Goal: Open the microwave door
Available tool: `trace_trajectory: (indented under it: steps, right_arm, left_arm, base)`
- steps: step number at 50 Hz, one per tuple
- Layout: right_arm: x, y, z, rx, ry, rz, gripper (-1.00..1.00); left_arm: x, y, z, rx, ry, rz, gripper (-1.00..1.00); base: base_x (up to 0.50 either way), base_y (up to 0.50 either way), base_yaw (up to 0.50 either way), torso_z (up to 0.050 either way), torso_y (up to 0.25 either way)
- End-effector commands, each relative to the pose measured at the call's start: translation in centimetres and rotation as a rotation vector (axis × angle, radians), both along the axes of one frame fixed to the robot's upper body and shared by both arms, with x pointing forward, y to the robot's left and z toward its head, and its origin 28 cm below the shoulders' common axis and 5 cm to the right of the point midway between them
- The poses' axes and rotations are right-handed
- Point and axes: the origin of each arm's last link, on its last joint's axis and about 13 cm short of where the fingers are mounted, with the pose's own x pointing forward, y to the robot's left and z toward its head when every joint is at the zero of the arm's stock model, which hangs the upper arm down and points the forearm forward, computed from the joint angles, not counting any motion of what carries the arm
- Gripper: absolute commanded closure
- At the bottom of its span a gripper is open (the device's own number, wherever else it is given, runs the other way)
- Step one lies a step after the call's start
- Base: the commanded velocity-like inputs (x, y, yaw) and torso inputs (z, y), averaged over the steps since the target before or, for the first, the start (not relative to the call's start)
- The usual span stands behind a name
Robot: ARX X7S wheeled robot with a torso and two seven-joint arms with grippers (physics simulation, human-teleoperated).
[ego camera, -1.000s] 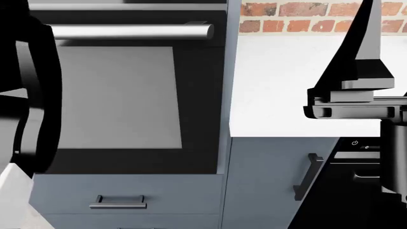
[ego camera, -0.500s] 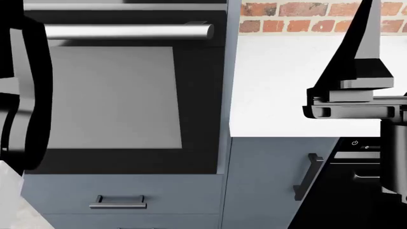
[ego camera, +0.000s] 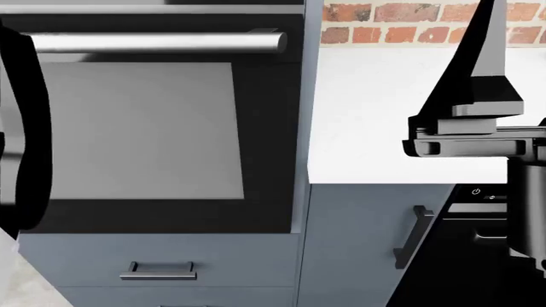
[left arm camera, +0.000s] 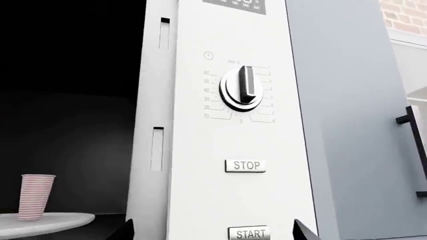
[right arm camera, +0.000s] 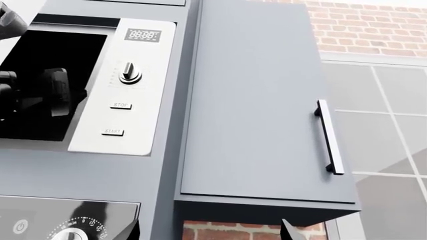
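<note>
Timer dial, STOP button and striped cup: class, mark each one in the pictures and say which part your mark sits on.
timer dial (left arm camera: 244,89), left wrist view, on its raised central grip.
STOP button (left arm camera: 245,165), left wrist view, on the lettering.
striped cup (left arm camera: 36,195), left wrist view, on its side wall.

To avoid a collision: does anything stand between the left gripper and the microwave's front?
Nothing visible does. The open left gripper faces the white microwave control panel directly. The pink striped paper cup sits off to the side, inside the dark cavity.
</note>
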Motion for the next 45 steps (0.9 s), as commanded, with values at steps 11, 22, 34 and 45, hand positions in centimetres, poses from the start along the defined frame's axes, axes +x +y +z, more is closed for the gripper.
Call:
trace_trajectory:
  steps: [11,22,34,45]
  right_arm:
    - [0.1,0.0,0.1,-0.004,-0.002,0.001,-1.0]
    - [0.1,0.1,0.1,-0.003,-0.002,0.005,-1.0]
    - [0.1,0.0,0.1,0.001,-0.004,0.006,-1.0]
    - [0.0,0.1,0.1,0.001,-0.006,0.009,-1.0]
  left_arm:
    - [-1.0,2.0,-0.7,-0.036,-0.015,0.062,-1.0]
    - [-4.4,1.7,-0.7,-0.02,-0.104,0.048,-1.0]
    - [-7.1,1.4,-1.2,0.006,-0.158,0.037,-1.0]
    - [-9.1,1.0,-1.4,0.029,-0.196,0.021,-1.0]
  base:
    - [0.0,0.0,0.0,0.0,0.0]
    - [0.0,0.0,0.0,0.0,0.0]
    - [0.0,0.0,0.0,0.0,0.0]
    - [0.0,0.0,0.0,0.0,0.0]
